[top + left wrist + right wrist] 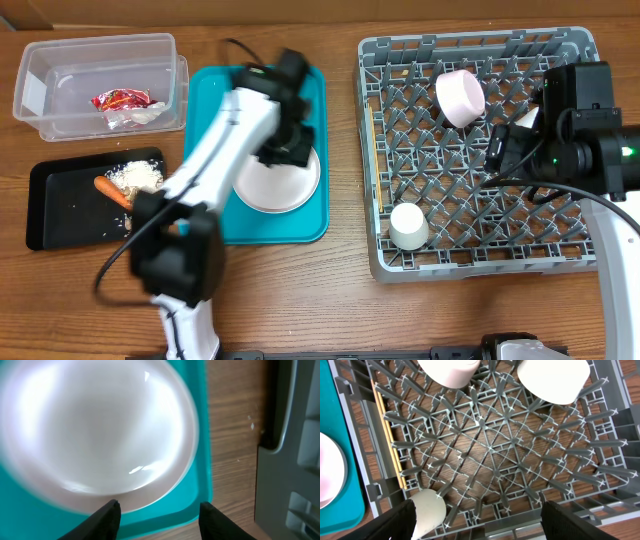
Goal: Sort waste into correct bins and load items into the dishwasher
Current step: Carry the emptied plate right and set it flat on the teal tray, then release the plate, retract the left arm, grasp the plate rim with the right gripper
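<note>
from where i stand the job looks nearly finished. the waste seems fully sorted. the clear tub (60,60) holds one red snack wrapper (120,99), with what i take to be one crumpled white tissue (143,114) tucked against it, though it is small from above. the black tray (60,225) holds one orange carrot (112,190) and one patch of beige nut shells and crumbs (135,175).

the grey dish rack (480,265) is mostly loaded. i count two bowls in it, a pale-pink bowl (460,97) and a white bowl (552,380) near the far side. there is one small white cup (408,226) by the near left corner. the wooden chopsticks (385,435), two of them, lie along the rack's left edge.

as i judge it, only one piece is left: the round white plate (285,190), alone on the teal tray (300,228), which sits on the surface (300,290) just beside the rack.

the left end effector (160,512) hovers close over the plate's edge on the rack side, fingers half open with nothing between them. the right end effector (479,510) hangs above the rack floor, its fingers wide apart and empty.
</note>
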